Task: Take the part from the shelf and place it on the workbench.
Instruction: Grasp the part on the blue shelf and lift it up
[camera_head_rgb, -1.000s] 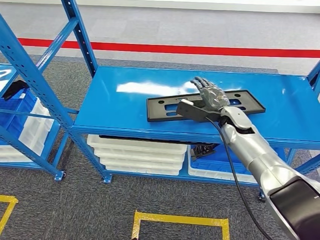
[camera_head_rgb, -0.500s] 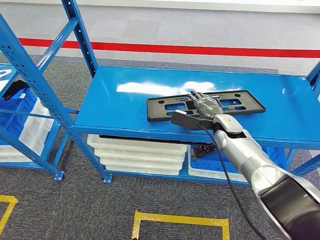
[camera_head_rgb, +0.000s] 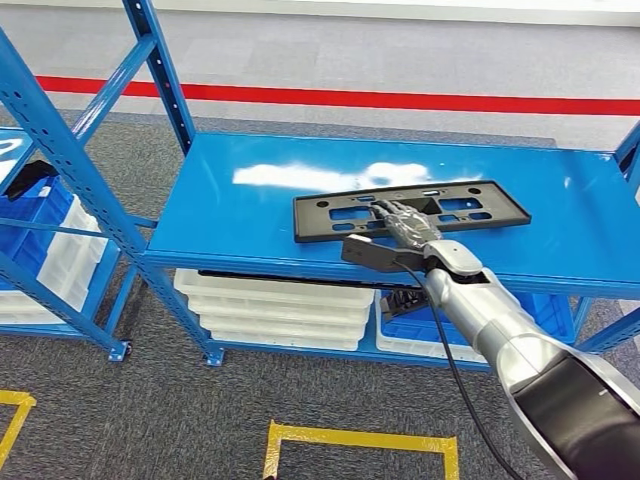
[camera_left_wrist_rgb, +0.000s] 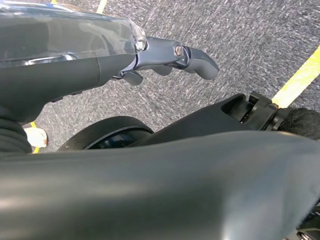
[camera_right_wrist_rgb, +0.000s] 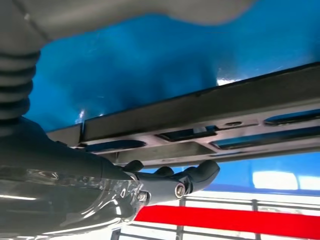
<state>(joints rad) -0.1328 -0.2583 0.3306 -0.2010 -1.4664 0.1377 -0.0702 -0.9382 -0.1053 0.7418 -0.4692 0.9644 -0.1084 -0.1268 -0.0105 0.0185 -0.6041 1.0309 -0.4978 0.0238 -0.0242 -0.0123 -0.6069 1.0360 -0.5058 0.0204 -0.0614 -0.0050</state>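
Observation:
The part (camera_head_rgb: 483, 207) is a long flat black plate with cut-outs, lying on the blue shelf board (camera_head_rgb: 241, 215). My right hand (camera_head_rgb: 404, 224) reaches in from the lower right, its fingers stretched out flat on the plate's near edge at the middle; nothing is gripped. In the right wrist view the plate (camera_right_wrist_rgb: 211, 107) runs across the picture with the right hand's fingertips (camera_right_wrist_rgb: 203, 172) at its edge. My left hand (camera_left_wrist_rgb: 170, 55) hangs over grey carpet, fingers extended and holding nothing.
Stacked white trays (camera_head_rgb: 272, 305) and a blue bin (camera_head_rgb: 419, 328) sit on the level under the shelf board. A second blue rack (camera_head_rgb: 53, 150) with bins stands to the left. A yellow floor outline (camera_head_rgb: 362, 438) lies in front; a red line (camera_head_rgb: 377, 100) runs behind.
My right hand has drawn back towards me and lower, from over the plate's far side to its near edge. The plate has not moved.

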